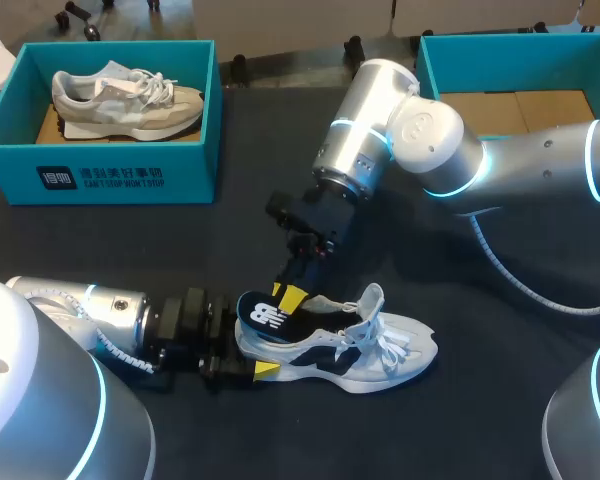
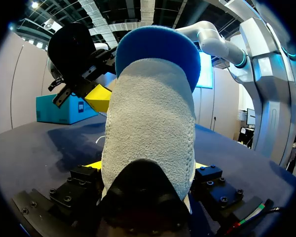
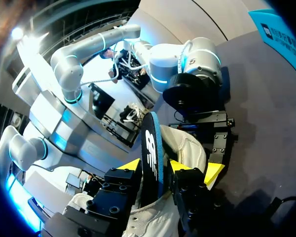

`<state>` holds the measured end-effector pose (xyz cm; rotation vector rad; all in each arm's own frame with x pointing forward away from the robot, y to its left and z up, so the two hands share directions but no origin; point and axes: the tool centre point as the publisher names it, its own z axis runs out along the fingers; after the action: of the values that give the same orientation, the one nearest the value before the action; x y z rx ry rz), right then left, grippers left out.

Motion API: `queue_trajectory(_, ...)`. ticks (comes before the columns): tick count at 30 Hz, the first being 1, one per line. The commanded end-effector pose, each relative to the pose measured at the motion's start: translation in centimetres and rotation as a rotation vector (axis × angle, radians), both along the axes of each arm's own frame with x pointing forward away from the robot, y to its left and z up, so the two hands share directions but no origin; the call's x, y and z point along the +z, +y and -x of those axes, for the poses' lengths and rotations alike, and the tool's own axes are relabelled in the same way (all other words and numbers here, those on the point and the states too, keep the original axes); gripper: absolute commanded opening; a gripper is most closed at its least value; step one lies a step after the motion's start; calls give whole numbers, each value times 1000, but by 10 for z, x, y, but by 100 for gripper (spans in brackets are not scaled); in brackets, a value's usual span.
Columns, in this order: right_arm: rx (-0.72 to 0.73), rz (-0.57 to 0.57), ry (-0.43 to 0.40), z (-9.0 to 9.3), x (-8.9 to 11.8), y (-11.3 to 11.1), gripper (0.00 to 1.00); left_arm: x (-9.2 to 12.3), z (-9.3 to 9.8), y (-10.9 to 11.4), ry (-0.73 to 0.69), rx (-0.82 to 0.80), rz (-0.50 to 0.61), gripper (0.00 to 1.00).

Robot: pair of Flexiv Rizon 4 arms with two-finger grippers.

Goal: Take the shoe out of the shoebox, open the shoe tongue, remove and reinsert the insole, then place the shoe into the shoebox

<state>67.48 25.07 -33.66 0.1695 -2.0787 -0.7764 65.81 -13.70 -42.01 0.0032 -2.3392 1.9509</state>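
Right now the dark table (image 1: pixel 130 240) carries everything I am working with. The white-and-black shoe (image 1: pixel 380 350) lies on its sole near my edge of the table, toe pointing to my right, laces loose over the tongue.

My left gripper (image 1: pixel 252 348) comes in low along the cloth and has the heel between its fingers, one yellow tip pressed on each side of the heel, so it is clamped on the shoe. From the left wrist the pale heel cup fills the space between those fingers, with the blue edge of the insole (image 2: pixel 158 49) rising above it.

My right gripper (image 1: pixel 290 296) hangs down from above over the heel opening. Its two yellow tips stand close together and pinch the insole from both faces. The insole lies aslant, its lower part in the shoe and its upper part held clear of the collar.

Farther back on the table, the teal left shoebox (image 1: pixel 100 170) holds a grey shoe (image 1: pixel 130 100) standing on its sole. The teal right shoebox (image 1: pixel 430 60) sits at the far right corner, showing a brown cardboard floor (image 1: pixel 520 110). Both boxes are well apart from the shoe.
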Motion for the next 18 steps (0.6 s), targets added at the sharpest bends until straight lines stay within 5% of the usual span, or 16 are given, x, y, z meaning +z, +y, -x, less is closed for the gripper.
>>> queue_trajectory(1, -4, 5, 4, -2, 0, 1, 6, -4, -2, 1, 0, 2, -2, 0)
queue_trajectory(2, -5, 6, 5, -2, -1, 0, 0, -4, -2, 1, 0, 2, -2, 0)
queue_trajectory(18, 33, -9, -52, -4, 13, 12, 0, -4, -2, 1, 0, 2, -2, 0)
